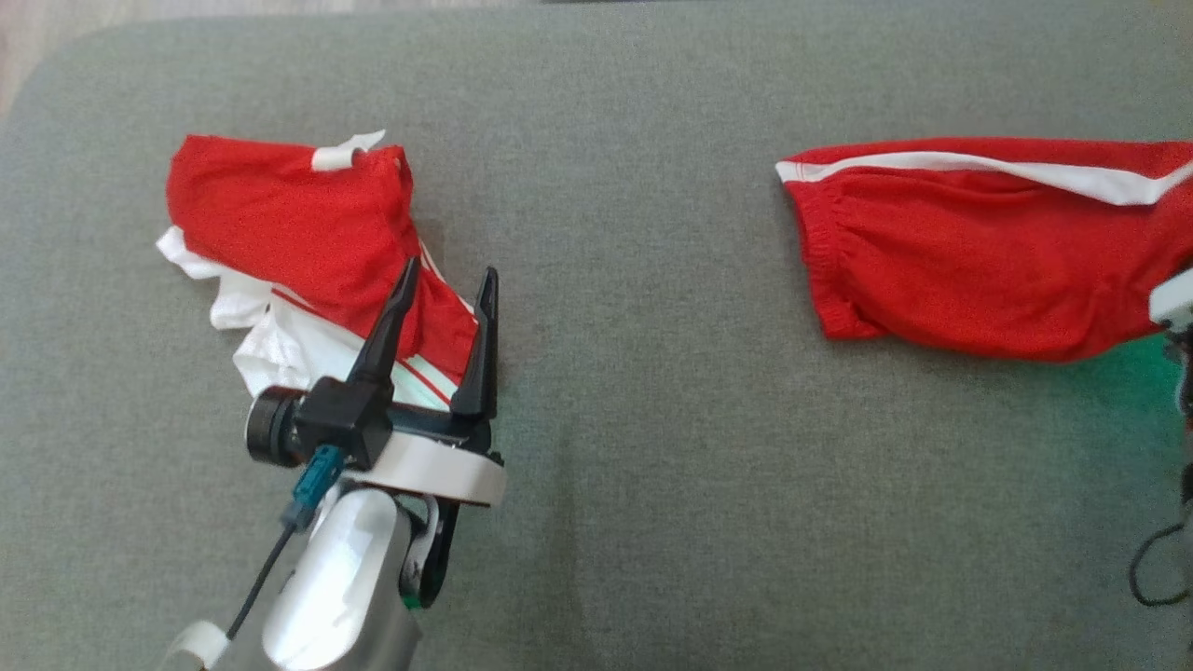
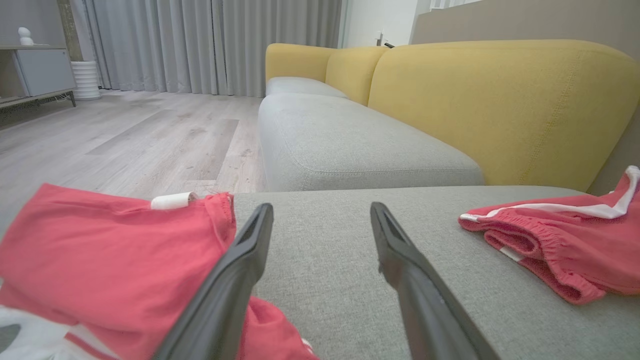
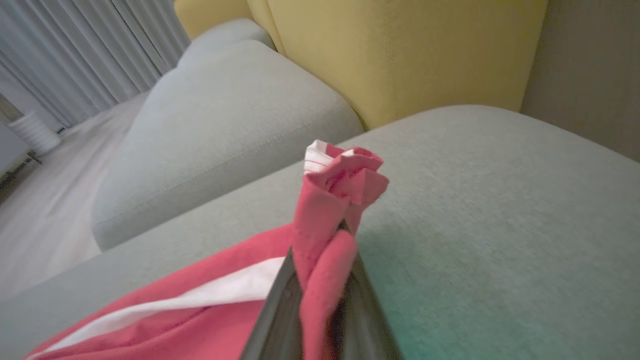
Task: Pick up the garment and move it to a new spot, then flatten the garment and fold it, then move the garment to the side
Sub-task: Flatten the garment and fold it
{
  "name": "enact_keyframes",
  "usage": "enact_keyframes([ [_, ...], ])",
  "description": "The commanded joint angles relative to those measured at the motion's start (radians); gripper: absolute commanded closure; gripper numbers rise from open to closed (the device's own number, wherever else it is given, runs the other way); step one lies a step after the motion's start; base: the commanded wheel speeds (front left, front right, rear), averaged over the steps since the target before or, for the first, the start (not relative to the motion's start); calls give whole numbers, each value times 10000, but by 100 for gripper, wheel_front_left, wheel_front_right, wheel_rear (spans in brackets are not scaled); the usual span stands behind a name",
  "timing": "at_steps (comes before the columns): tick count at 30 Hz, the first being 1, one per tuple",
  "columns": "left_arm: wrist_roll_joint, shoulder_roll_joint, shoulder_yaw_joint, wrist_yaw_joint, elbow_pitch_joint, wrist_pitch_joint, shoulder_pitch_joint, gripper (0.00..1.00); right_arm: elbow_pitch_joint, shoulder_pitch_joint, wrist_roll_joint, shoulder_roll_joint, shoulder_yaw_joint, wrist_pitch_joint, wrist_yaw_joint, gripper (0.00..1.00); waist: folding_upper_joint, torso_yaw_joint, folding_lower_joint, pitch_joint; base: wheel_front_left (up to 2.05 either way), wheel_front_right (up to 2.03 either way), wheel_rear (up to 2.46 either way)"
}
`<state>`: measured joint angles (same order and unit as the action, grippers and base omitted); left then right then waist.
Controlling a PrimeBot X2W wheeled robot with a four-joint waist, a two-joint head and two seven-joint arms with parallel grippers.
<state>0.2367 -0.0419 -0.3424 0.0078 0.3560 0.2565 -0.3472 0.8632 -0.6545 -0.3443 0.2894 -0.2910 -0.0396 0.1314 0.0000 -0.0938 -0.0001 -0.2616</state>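
Observation:
A red garment with a white stripe (image 1: 979,247) lies stretched across the right of the grey cushion. My right gripper (image 3: 334,245) is shut on a bunched fold of that cloth (image 3: 345,180), which sticks up past the fingertips. Its pale housing (image 1: 1172,300) shows at the right edge of the head view. A second red and white garment (image 1: 298,242) lies crumpled on the left. My left gripper (image 1: 449,270) hovers over that garment's right edge, open, with nothing between its fingers. From the left wrist, the open left gripper (image 2: 321,207) has the crumpled garment (image 2: 110,255) to its left and the striped one (image 2: 555,245) to its right.
Both garments rest on a grey ottoman cushion (image 1: 634,391) with bare fabric between them. Behind it stands a sofa with a grey seat (image 2: 350,145) and yellow backrest (image 2: 500,105). Wooden floor (image 2: 125,135), curtains and a low cabinet (image 2: 40,70) lie beyond.

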Motion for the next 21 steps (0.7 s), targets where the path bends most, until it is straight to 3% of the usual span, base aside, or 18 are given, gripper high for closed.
enact_keyframes([
  [1, -36, -84, 383, -12, -244, 53, -65, 0, -406, 70, -114, 46, 245, -131, -7, 100, 0, -47, 1, 136, 0, 0, 0],
  [12, -79, -84, 549, -49, -64, 53, 346, 0, -2282, 688, -2271, -636, 2253, -214, -7, 100, 0, -308, 1, 1019, 0, 0, 0],
  [21, 35, -84, 415, -49, -24, 53, 540, 0, -2288, 619, -2959, -1237, 4387, -301, -7, 100, 0, -889, 1, 1099, 0, 0, 0],
])
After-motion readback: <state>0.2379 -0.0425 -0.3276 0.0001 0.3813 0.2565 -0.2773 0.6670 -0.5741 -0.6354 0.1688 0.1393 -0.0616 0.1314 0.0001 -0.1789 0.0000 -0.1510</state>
